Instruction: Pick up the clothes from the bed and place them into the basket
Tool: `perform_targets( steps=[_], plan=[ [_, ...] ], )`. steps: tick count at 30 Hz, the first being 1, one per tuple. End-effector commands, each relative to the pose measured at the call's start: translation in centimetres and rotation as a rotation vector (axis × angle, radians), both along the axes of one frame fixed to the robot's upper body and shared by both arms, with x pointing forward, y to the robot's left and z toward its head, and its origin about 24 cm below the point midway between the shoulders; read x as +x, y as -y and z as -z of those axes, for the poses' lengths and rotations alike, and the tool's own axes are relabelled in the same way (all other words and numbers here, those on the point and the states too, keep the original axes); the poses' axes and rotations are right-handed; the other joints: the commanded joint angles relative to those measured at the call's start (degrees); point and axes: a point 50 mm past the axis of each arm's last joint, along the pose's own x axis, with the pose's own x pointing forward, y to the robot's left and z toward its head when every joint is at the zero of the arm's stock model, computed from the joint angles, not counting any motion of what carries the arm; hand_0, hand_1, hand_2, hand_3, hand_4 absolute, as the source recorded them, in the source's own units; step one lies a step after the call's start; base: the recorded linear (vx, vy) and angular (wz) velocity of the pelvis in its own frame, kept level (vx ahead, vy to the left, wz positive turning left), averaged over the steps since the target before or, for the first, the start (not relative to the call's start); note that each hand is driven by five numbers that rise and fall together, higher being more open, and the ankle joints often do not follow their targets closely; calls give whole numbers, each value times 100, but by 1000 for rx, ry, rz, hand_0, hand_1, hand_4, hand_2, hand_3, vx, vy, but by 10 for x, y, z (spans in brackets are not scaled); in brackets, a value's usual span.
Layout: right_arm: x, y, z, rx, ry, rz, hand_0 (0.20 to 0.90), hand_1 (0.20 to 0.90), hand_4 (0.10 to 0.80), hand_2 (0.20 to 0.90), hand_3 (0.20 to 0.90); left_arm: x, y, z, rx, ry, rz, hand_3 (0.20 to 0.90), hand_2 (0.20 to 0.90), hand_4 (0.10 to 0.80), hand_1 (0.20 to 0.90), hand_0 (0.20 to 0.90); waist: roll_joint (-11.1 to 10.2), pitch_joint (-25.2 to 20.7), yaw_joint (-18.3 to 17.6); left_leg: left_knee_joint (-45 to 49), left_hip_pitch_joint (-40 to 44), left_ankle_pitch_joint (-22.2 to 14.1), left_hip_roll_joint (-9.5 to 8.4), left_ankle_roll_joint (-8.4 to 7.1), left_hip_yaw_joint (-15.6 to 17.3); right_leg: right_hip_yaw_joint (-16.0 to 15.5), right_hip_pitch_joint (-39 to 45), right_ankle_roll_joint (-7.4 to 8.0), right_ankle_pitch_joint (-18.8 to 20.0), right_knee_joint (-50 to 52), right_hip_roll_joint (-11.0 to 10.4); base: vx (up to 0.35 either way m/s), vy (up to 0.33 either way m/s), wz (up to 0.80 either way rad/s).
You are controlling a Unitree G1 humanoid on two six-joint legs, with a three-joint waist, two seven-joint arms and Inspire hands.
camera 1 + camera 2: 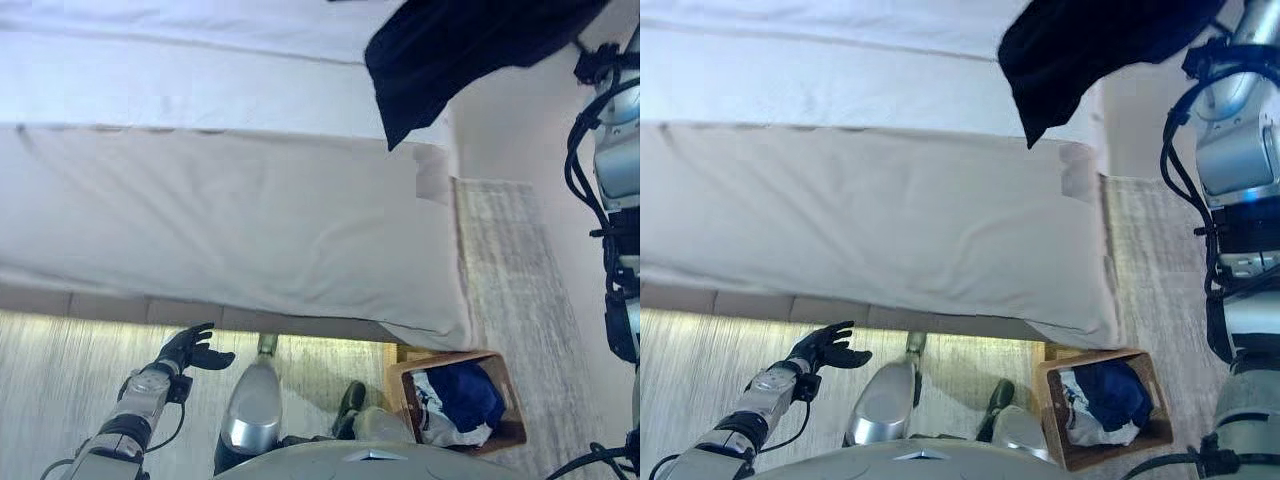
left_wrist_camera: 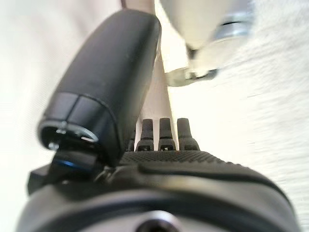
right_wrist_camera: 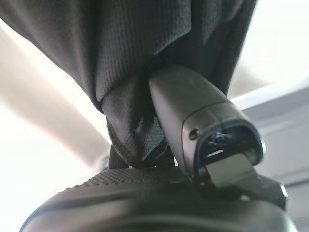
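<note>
A black garment hangs in the air over the right end of the bed, lifted off the sheet. My right hand is shut on it: the right wrist view shows the thumb pinching the bunched black cloth. My right arm rises along the right side. A wooden basket stands on the floor at the bed's near right corner, with blue and white clothes in it. My left hand is open and empty, at about the height of the bed's top, in front of the bed; its straight fingers show in the left wrist view.
A pale rug lies on the floor to the right of the bed, beside the basket. A striped rug covers the floor in front of the bed. The bed's sheet hangs down over its near side.
</note>
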Motion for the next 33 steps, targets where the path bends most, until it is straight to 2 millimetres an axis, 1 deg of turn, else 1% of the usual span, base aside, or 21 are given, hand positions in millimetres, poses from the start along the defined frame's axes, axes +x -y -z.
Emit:
perform_targets(
  steps=[1,2,6,8,10,11,13,16,17,20,22,25,26,28,30,31,32,33],
  plan=[
    [-28,8,-29,-155,116,39,300,300,100,300,200,-35,28,28,-35,-158,87,900,900,800,900,900,412,-1168,-346,-416,735,-765,-18,83,151,152,-352,-270,-177,226,621,-60,-116,-50],
    [-31,10,-21,-157,99,26,300,300,100,300,200,-36,31,29,-42,-163,85,900,900,800,900,900,419,-1193,-476,-433,788,-781,4,69,263,223,-335,-282,-143,140,651,-59,-125,-47],
    [-35,17,5,-134,23,13,300,300,100,300,200,-36,39,32,-52,-181,103,900,900,800,900,900,443,-1229,-778,-456,926,-835,70,49,551,433,-294,-320,-78,-4,739,-43,-130,-49],
    [-35,23,18,-116,-26,21,300,300,100,300,200,-37,42,33,-53,-192,118,900,900,800,900,900,459,-1238,-911,-452,986,-849,102,44,653,537,-290,-349,-76,-20,789,-7,-133,-39],
    [-34,26,27,-100,-55,23,300,300,100,300,200,-38,42,34,-53,-196,125,900,900,800,900,900,469,-1237,-969,-442,1014,-857,123,41,711,588,-300,-362,-81,-7,808,0,-115,-34],
    [-33,30,37,-81,-94,33,300,300,100,300,200,-40,44,35,-52,-201,138,900,900,800,900,900,485,-1225,-1047,-408,1042,-869,148,39,760,652,-313,-377,-91,11,821,6,-151,-28],
    [-32,33,51,-56,-136,47,300,300,100,300,200,-42,45,36,-50,-204,151,900,900,800,900,900,520,-1189,-1137,-355,1074,-890,184,39,816,732,-346,-395,-102,49,836,21,-169,-28],
    [-33,37,63,-28,-166,59,300,300,100,300,200,-42,45,36,-49,-204,163,900,900,800,900,900,570,-1129,-1216,-266,1070,-925,221,39,853,791,-400,-416,-139,137,848,16,-123,-25],
    [-33,40,70,-8,-182,70,300,300,100,300,200,-39,45,35,-47,-198,177,900,900,800,900,900,614,-1054,-1270,-164,1022,-944,250,34,845,832,-478,-442,-186,262,850,-19,-128,-29],
    [-33,46,76,13,-208,91,300,300,100,300,200,-29,48,32,-49,-170,203,900,900,800,900,900,701,-905,-1340,74,823,-983,277,18,809,863,-727,-488,-283,550,813,-72,-95,-19],
    [-32,51,77,16,-226,111,300,300,100,300,200,-18,53,28,-57,-133,216,900,900,800,900,900,769,-732,-1402,302,647,-1024,290,1,776,874,-942,-537,-341,786,760,-119,-48,-13],
    [-30,60,75,18,-237,149,300,300,100,300,200,6,65,19,-82,-47,241,900,900,800,900,900,917,-390,-1508,744,302,-1124,307,-33,735,880,-1330,-622,-442,1157,661,-199,-31,-7],
    [-28,66,77,42,-254,181,300,300,100,300,200,23,74,12,-98,14,268,900,900,800,900,900,1014,-120,-1559,1005,115,-1207,319,-42,736,880,-1558,-665,-543,1421,598,-284,-36,-2],
    [-22,71,77,64,-254,216,300,300,100,300,200,48,87,-3,-118,113,300,900,900,800,900,900,1154,225,-1630,1460,-319,-1354,332,-12,749,939,-2035,-725,-693,1844,521,-325,-19,-6],
    [-18,72,78,82,-262,231,300,300,100,300,200,59,93,-10,-121,161,315,900,900,800,900,900,1214,382,-1653,1652,-558,-1395,342,12,748,971,-2312,-764,-772,2092,508,-211,-26,-4],
    [-12,73,77,96,-269,251,300,300,100,300,200,73,100,-21,-122,225,330,900,900,800,900,900,1305,612,-1662,2002,-919,-1559,326,19,678,1027,-2715,-780,-1019,2556,500,-158,-28,-3],
    [-11,74,78,103,-281,257,300,300,100,300,200,76,102,-24,-123,236,330,900,900,800,900,900,1323,652,-1666,2079,-1004,-1578,323,28,677,1032,-2807,-791,-1057,2657,494,-264,-58,-10],
    [-5,74,82,122,-297,273,300,300,100,300,200,87,105,-33,-132,282,336,900,900,800,900,900,1405,839,-1653,2323,-1361,-1578,287,58,668,1032,-3166,-838,-1124,2952,475,-211,-70,-17]
  ],
)
